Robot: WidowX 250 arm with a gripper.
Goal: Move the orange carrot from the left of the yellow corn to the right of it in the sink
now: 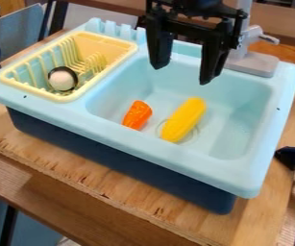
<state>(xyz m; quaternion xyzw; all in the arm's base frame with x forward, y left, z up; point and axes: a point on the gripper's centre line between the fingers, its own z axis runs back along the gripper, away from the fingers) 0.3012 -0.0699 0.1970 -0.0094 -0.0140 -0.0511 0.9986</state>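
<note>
One wooden counter (79, 178) carries the sink (143, 149). In the sink's basin, an orange toy (137, 115) lies near a longer yellow toy (183, 120). A dark-rimmed white toy (62, 79) sits in the rack (104, 41) at the sink's left. Wide and empty, the hand (182, 74) hangs above the sink's rear half, before the grey faucet (251, 63).

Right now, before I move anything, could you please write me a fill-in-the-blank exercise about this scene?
The gripper is not shut but ____. The long toy in the sink is coloured ____. The short toy is coloured ____. In the picture, the rack is at the sink's ____ end.
Missing words: open; yellow; orange; left.
</note>
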